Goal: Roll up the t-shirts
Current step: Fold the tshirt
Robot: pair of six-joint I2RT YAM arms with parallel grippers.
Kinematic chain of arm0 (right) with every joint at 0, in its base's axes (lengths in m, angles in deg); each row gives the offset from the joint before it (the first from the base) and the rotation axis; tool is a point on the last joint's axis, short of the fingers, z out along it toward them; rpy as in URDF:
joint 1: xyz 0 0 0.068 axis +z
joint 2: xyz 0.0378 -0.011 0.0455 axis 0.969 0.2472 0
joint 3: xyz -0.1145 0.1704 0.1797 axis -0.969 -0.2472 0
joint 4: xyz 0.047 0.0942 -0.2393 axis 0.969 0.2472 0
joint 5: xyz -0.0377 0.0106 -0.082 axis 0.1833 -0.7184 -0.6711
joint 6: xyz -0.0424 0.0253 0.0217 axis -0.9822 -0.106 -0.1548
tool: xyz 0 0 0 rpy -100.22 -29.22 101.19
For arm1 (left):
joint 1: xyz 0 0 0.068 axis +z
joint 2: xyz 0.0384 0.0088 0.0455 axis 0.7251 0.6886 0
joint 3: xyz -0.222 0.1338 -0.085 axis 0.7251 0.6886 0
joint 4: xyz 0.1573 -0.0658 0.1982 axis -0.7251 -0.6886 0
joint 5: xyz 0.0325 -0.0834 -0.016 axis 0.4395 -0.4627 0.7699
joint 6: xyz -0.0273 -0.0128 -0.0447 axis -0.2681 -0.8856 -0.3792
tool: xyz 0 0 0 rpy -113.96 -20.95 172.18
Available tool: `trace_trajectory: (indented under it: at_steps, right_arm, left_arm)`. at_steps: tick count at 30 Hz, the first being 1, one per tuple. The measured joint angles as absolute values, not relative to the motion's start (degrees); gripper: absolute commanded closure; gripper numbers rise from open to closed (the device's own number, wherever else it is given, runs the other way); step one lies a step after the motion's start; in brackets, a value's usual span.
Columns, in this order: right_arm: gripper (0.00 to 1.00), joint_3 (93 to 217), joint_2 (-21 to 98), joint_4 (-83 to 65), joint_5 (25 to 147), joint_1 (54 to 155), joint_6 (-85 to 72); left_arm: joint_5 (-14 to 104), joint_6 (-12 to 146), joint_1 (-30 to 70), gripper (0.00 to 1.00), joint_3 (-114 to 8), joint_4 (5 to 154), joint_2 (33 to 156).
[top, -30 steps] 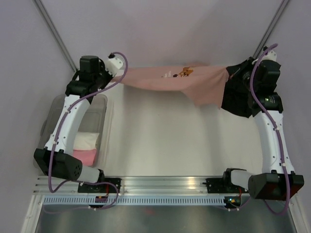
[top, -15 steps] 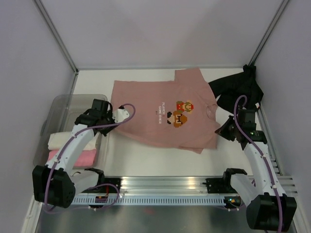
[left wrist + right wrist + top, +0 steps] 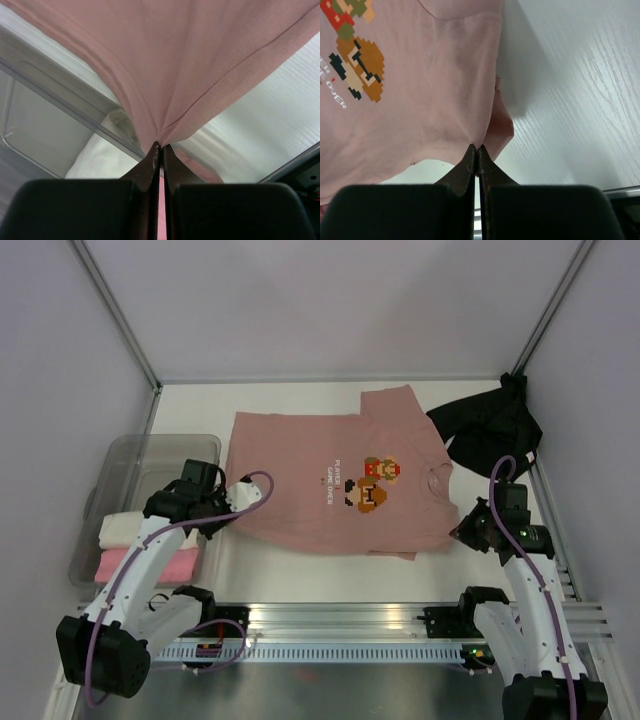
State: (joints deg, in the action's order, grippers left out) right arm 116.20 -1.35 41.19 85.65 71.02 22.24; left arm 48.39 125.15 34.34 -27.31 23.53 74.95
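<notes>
The salmon-pink t-shirt (image 3: 300, 480) lies spread on the table, its pixel print (image 3: 368, 483) facing up. My left gripper (image 3: 228, 508) is shut on the shirt's near left corner (image 3: 160, 100), beside the bin. My right gripper (image 3: 462, 528) is shut on the shirt's near right corner (image 3: 445, 100). The black t-shirt (image 3: 487, 425) lies crumpled at the back right. A cream roll (image 3: 120, 528) and a bright pink roll (image 3: 125, 562) lie in the bin.
The translucent grey bin (image 3: 150, 455) stands at the left, partly under my left arm; its rim (image 3: 60, 85) shows in the left wrist view. The metal rail (image 3: 340, 620) runs along the near edge. Walls close in the back and sides.
Both grippers have pulled the pink shirt from held up at the back down onto the table and toward the near edge, spreading it flat with the print up.
</notes>
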Motion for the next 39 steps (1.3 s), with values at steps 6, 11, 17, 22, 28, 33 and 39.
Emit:
trace_trajectory:
  at_steps: [6,11,17,22,28,33,39]
  right_arm:
    - [1.0,115.83,4.01,39.77,85.37,71.02,23.62]
    - [1.0,115.85,6.65,38.81,84.95,71.02,23.86]
    - [1.0,115.85,5.01,37.61,84.12,71.02,24.78]
    - [1.0,116.64,9.65,32.91,83.81,71.02,25.85]
    - [1.0,123.0,22.56,25.67,83.03,71.02,25.68]
    - [1.0,128.92,32.42,19.92,82.98,71.02,24.8]
    - [1.0,133.93,40.79,16.95,82.96,71.02,23.93]
  left_arm:
    - [48.46,123.97,34.34,0.98,-28.75,22.83,78.23]
    - [48.42,123.53,34.34,0.98,-30.33,22.91,80.04]
    - [48.46,122.7,34.34,0.98,-30.37,23.15,82.07]
    - [48.7,121.78,34.34,0.98,-33.87,24.33,85.09]
    - [50.19,120.78,34.34,0.98,-36.95,28.6,90.82]
    - [51.82,120.54,34.34,0.98,-39.29,30.5,94.93]
    - [53.97,120.47,34.34,0.98,-41.91,32.36,99.28]
